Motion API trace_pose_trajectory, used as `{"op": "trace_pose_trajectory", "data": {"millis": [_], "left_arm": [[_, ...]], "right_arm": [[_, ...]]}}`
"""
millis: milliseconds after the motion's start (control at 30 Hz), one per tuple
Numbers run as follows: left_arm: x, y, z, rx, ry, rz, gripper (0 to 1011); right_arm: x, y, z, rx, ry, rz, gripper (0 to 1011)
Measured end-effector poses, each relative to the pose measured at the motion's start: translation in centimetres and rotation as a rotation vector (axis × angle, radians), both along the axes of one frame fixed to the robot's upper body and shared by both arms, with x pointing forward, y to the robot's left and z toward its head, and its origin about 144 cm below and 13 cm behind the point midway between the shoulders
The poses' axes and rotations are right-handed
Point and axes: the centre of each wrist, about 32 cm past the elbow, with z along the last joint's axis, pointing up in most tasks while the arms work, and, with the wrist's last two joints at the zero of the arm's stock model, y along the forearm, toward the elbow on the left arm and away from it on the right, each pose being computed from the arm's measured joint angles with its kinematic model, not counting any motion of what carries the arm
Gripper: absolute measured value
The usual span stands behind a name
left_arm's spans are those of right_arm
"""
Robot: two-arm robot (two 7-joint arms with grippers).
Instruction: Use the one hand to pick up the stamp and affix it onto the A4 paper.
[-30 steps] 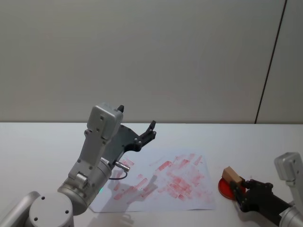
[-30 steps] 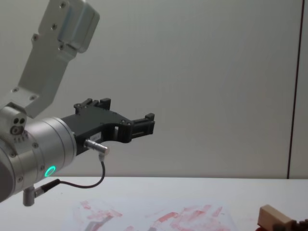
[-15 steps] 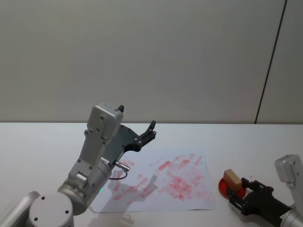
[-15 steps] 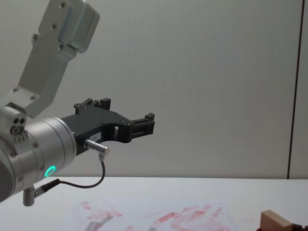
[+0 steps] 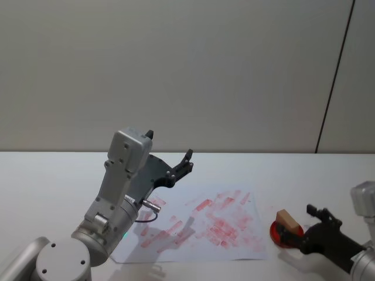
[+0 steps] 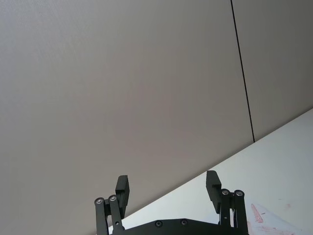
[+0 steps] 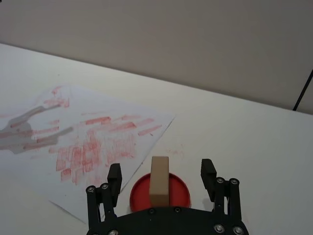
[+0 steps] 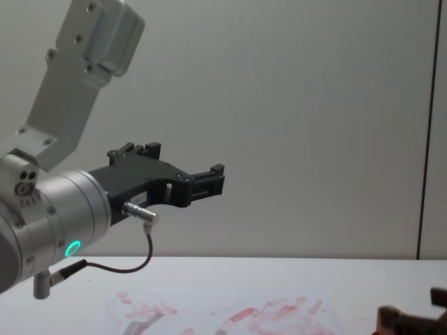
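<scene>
The big silver left arm's black gripper (image 5: 186, 159) is hanging in the air with its jaws wide, above the white A4 paper covered in red ink marks (image 5: 205, 225). Right of the paper, the small tan wooden stamp (image 7: 159, 181) is sitting on the round red pad (image 7: 182, 194) on the white tabletop (image 5: 53, 181). The black right gripper (image 7: 162, 175) has just opened and is moving up with its jaws wide on either side of the stamp, not touching it.

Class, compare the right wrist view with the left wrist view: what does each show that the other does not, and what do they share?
Only the right wrist view shows the small light-tan wooden stamp on the round red ink pad, between the open right end effector fingers. Only the left wrist view shows the open left end effector, raised toward the wall. Both show the white, red-smeared A4 paper and the white table.
</scene>
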Motion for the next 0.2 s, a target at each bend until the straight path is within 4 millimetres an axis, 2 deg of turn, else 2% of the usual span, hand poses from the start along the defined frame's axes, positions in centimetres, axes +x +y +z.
{"op": "trace_pose_trajectory", "data": {"millis": [33,200], "left_arm": [[0.0,0.0,0.0,0.0,0.0,0.0,1002],[0.0,0.0,0.0,0.0,0.0,0.0,1002]], "right_arm": [[0.0,0.0,0.13,0.004,-0.006,0.0,998],[-0.05,-0.03,0.87,0.024,-0.041,0.0,1001]]}}
